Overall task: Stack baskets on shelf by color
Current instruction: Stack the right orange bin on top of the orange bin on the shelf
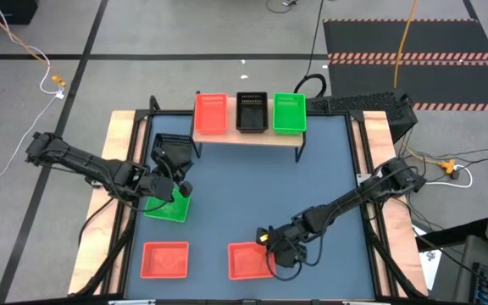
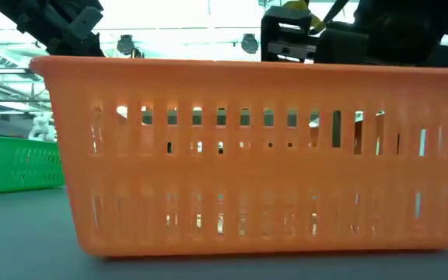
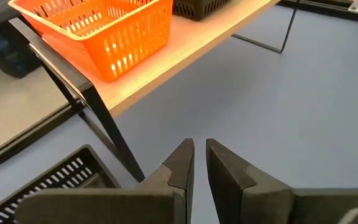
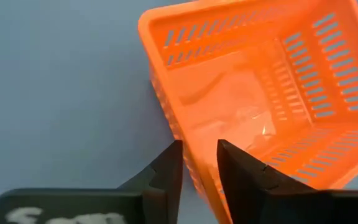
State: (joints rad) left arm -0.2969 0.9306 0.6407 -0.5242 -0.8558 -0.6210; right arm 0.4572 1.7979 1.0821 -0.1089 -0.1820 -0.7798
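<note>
The right gripper (image 1: 276, 258) hangs over the right edge of a red basket (image 1: 250, 261) that lies on the table (image 1: 312, 182) near the front side. In the right wrist view its two fingers (image 4: 166, 171) are almost pressed together, with only a narrow gap, and they stand over the rim of this basket (image 4: 272, 93) without pinching it. A second red basket (image 1: 164, 259) lies to the left of it, well apart, also at the front. The left gripper (image 1: 169, 180) is above the left part of the table, between a green basket (image 1: 168, 206) on the table and a black basket (image 1: 173, 149) that stands just beside the left legs of the shelf (image 1: 246, 134). Its fingers (image 3: 185, 165) are also nearly closed and hold nothing. On the shelf three baskets stand in one row: a red one (image 1: 210, 113) on the left, a black one (image 1: 252, 112) in the middle and a green one (image 1: 289, 113) on the right, close to each other. In the low view the front red basket (image 2: 271, 155) fills almost the whole picture and hides most things behind it.
</note>
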